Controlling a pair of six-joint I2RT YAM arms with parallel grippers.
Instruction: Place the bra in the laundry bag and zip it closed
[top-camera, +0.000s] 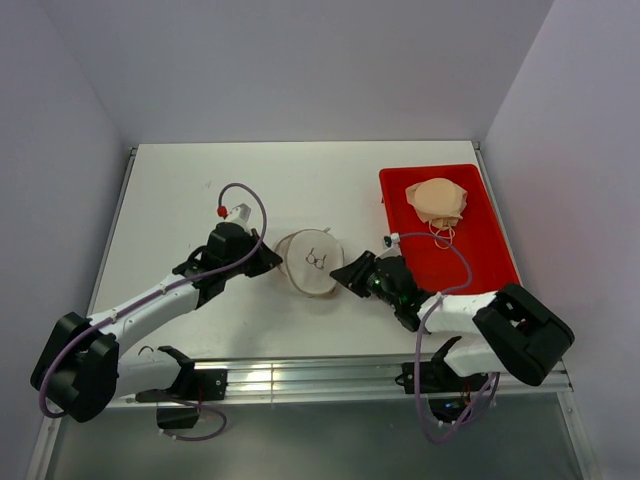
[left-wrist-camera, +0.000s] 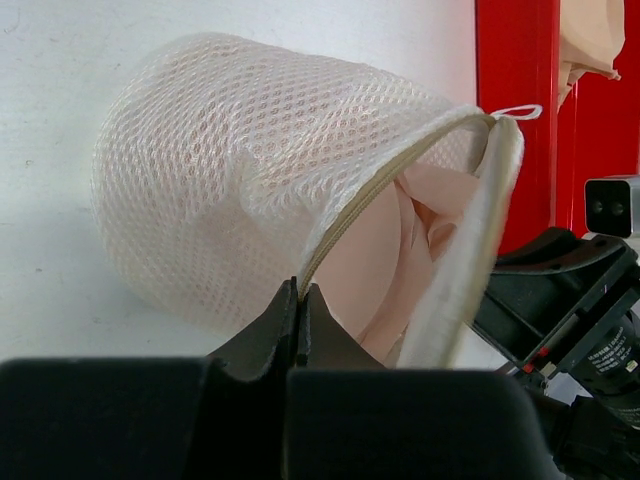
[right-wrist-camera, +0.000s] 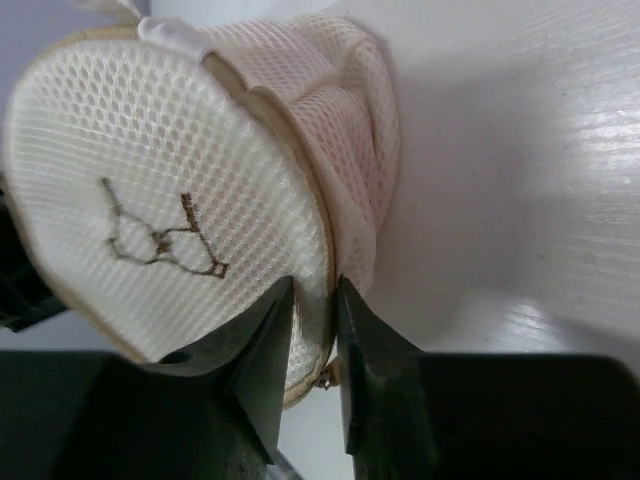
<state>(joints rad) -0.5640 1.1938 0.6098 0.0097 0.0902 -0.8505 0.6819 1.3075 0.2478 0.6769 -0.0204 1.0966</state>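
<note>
The white mesh laundry bag (top-camera: 308, 262) stands upright mid-table between both arms. In the left wrist view its round lid gapes from the drum (left-wrist-camera: 220, 170), and the pale pink bra (left-wrist-camera: 400, 250) sits inside. My left gripper (left-wrist-camera: 300, 290) is shut on the zipper edge of the drum at the bag's left (top-camera: 272, 262). My right gripper (right-wrist-camera: 315, 290) pinches the lid's rim from the bag's right (top-camera: 352, 272). The lid (right-wrist-camera: 160, 190) bears a dark spectacles-like mark, and a small zipper pull (right-wrist-camera: 325, 378) hangs between the fingers.
A red tray (top-camera: 470, 250) lies at the right rear with a darker tan-peach bra (top-camera: 437, 200) in it. Its red wall (left-wrist-camera: 515, 120) stands just behind the bag's open mouth. White walls close in the table on three sides.
</note>
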